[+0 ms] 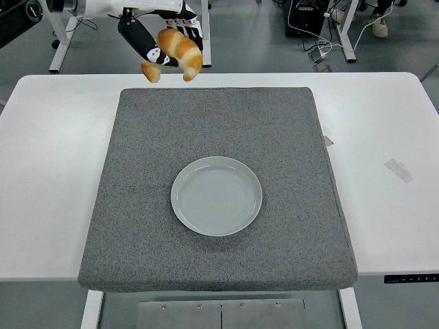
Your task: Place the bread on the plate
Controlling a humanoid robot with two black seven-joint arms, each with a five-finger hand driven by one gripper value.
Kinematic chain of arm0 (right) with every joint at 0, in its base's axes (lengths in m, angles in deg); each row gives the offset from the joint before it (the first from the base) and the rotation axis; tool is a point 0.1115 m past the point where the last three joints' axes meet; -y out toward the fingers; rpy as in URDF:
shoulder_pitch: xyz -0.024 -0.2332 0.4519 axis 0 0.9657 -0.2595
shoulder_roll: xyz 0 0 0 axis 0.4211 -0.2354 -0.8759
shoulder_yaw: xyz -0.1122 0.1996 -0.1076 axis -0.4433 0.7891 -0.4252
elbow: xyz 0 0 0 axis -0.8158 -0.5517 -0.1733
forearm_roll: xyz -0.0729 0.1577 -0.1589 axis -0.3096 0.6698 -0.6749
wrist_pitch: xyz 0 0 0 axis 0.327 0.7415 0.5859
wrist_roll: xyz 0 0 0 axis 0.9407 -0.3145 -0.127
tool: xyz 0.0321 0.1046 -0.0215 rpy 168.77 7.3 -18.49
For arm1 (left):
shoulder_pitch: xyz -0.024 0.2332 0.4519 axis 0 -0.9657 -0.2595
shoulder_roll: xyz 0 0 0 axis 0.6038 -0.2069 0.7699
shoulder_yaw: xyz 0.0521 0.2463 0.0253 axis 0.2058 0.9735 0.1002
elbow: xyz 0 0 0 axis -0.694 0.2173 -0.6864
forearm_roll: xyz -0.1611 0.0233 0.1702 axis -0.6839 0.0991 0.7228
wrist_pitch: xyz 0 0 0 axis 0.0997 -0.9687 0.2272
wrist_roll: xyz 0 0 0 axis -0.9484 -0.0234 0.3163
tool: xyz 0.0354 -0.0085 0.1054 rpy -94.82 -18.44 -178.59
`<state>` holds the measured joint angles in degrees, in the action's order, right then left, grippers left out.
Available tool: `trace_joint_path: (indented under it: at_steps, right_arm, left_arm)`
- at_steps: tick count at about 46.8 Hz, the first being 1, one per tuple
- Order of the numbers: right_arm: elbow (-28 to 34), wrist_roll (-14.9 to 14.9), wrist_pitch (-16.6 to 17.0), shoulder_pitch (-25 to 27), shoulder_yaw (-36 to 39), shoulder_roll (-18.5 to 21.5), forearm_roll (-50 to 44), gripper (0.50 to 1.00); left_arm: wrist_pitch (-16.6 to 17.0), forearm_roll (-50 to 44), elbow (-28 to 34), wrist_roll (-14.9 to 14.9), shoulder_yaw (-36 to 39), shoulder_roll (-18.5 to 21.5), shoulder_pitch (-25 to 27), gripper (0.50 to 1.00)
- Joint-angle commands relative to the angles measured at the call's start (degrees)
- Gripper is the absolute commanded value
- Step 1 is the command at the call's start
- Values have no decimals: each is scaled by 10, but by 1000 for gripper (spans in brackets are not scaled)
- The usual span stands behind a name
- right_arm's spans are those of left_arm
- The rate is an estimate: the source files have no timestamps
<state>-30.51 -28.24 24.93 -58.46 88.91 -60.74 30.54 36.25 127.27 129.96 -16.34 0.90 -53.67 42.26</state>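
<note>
A golden croissant-shaped bread [175, 51] hangs high in the air at the top left of the head view, over the table's far edge. My left hand [159, 35] is shut on it, black fingers wrapped round its middle, and the arm runs off the upper left corner. A pale round plate [216, 195] lies bare on the grey mat [137, 205], well below and to the right of the bread. My right arm is out of view.
The grey mat covers the middle of the white table [391, 123]. A small strip of tape [398, 170] lies on the table at the right. Desk legs and cables stand on the floor beyond the far edge.
</note>
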Motion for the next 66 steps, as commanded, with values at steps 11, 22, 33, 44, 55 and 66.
trace_joint_path:
  at_steps: [11, 22, 33, 44, 55, 66]
  right_arm:
    - [1, 0, 0, 0, 0, 0, 0, 1000]
    - [1, 0, 0, 0, -1, 0, 0, 1000]
    - [2, 0, 0, 0, -1, 0, 0, 1000]
    - [3, 0, 0, 0, -2, 0, 0, 1000]
    - [3, 0, 0, 0, -1, 0, 0, 1000]
    - [3, 0, 0, 0, 0, 0, 0, 1000]
  left_arm:
    - [19, 4, 0, 0, 0, -79, -2, 500]
    - [28, 11, 0, 0, 11, -132, -13, 500]
    - [50, 10, 0, 0, 48, -160, -34, 500]
    - [55, 12, 0, 0, 63, -163, -58, 501]
    - [62, 26, 0, 0, 82, -162, -85, 505]
    - [69, 57, 1, 0, 83, -162, -113, 510]
